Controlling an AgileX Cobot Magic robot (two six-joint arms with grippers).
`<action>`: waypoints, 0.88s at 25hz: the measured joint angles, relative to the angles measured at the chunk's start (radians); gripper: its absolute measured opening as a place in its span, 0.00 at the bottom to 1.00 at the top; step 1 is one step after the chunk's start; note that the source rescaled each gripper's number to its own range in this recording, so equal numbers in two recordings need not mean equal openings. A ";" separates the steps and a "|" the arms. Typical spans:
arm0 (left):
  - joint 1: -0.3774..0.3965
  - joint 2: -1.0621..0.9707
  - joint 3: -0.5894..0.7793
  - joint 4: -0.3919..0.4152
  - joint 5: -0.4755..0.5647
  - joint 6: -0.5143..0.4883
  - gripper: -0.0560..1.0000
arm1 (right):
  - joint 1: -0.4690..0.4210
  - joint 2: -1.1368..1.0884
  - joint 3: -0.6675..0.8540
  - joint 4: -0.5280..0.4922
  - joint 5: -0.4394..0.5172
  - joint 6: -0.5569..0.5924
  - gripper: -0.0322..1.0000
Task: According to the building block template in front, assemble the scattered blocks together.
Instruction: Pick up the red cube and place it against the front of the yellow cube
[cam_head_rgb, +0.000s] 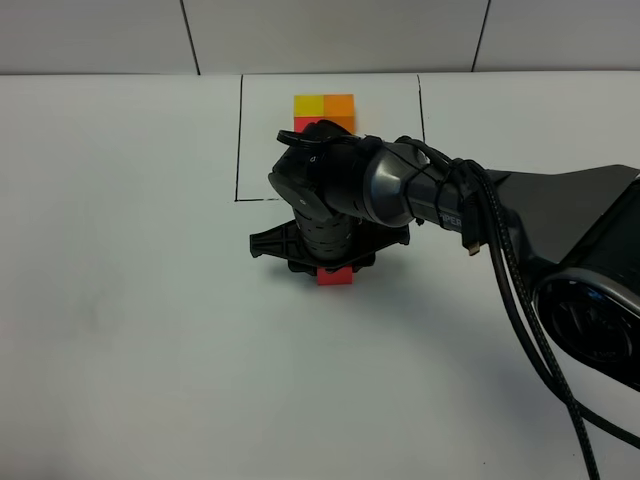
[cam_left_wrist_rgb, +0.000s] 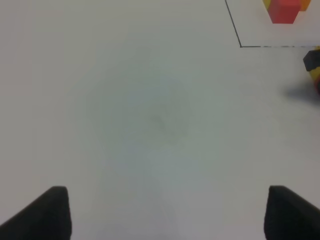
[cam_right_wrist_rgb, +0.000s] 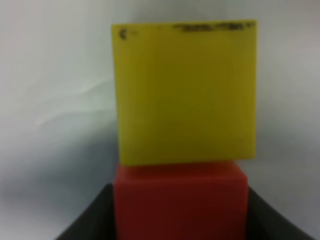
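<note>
1. Red block (cam_right_wrist_rgb: 180, 200) is the piece in hand. The right gripper (cam_head_rgb: 330, 255) has its jaws clamped on the two sides of it, near the middle of the table (cam_head_rgb: 120, 300) and just outside the black frame (cam_head_rgb: 241, 140).
2. The wrist view shows the yellow block (cam_right_wrist_rgb: 185, 92) directly beyond the red one, and the two faces seem to touch. Their side edges run almost in one line.
3. The template (cam_head_rgb: 325, 108) has yellow and orange side by side, with red under the yellow. Red against yellow is therefore the correct pair, I think.
4. To finish well, I would press the red block only lightly forward, so the yellow one does not slide or turn away.
5. Before releasing, check that both blocks lie flat. From these pictures I cannot tell if the red one rests fully on the table.
6. Open the jaws slowly and only a little, then rise straight up. A sideways pull could drag the red block and open a gap.
7. The loose orange block is not visible in any view. Maybe the arm hides it, so look for it after the arm is lifted.
8. The left gripper (cam_left_wrist_rgb: 165, 212) hangs with jaws apart over bare table, holding nothing. It is well away and need not move for this step.
</note>
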 joint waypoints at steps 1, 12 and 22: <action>0.000 0.000 0.000 0.000 0.000 0.000 0.67 | 0.000 0.001 0.000 0.000 -0.001 0.001 0.06; 0.000 0.000 0.000 0.000 0.000 0.001 0.67 | -0.001 0.009 0.000 -0.003 -0.014 0.010 0.06; 0.000 0.000 0.000 0.000 0.000 0.001 0.67 | -0.001 0.014 0.000 -0.021 -0.025 0.020 0.06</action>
